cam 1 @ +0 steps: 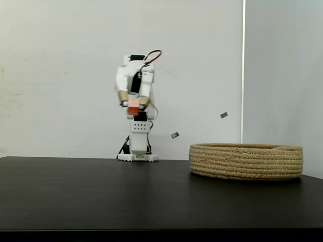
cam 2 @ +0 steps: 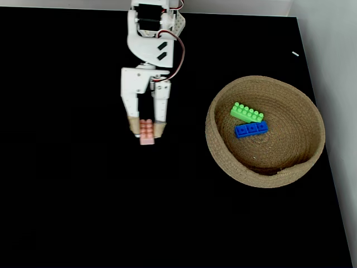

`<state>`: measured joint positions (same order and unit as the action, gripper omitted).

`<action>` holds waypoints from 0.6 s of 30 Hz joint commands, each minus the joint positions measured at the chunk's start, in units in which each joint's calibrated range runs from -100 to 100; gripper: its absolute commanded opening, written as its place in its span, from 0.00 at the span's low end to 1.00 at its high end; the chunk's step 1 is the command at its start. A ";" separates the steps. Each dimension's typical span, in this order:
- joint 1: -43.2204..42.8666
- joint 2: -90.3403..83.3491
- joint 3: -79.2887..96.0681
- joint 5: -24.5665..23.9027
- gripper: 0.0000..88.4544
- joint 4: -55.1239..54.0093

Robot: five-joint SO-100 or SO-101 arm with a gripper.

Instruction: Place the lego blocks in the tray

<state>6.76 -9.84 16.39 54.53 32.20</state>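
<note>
A white arm (cam 2: 149,50) stands at the far edge of a black table (cam 2: 67,195), and its gripper (cam 2: 147,129) has its two tan-tipped fingers (cam 2: 134,126) closed on a pale pink brick (cam 2: 146,132). In the fixed view from above, the brick's long axis runs from twelve to six o'clock, in line with the fingers, studs facing the camera, and its lower end sticks out just past the fingertips. In the low side-on fixed view the gripper (cam 1: 133,103) hangs well above the tabletop with the pink brick (cam 1: 133,107) pinched between the fingertips, clear of the surface. The round basket of coiled tan rope (cam 2: 222,151) sits at about three o'clock from the gripper in the view from above, well apart from it; in the side-on view the basket (cam 1: 246,161) rests on the table to the right of the arm's base (cam 1: 138,157). Inside the basket lie two more bricks: a bright green brick (cam 2: 247,113) whose long axis slants from ten to four o'clock, and a blue brick (cam 2: 251,129) just below it, lying nearly from nine to three o'clock with its right end tipped slightly up. The two touch or nearly touch near the green brick's right end; the view does not settle which.
</note>
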 commanded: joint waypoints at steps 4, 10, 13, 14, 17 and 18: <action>-17.56 -7.27 -0.02 -2.83 0.00 -2.92; -27.53 -7.62 5.72 -3.47 0.00 -6.25; -29.51 -8.13 9.10 -2.74 0.24 -6.75; -29.76 -8.30 9.55 -2.88 0.32 -6.83; -29.35 -9.59 10.65 -3.27 0.38 -6.83; -28.85 -10.20 11.10 -3.32 0.40 -6.83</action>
<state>-22.56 -13.23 27.71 51.50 26.43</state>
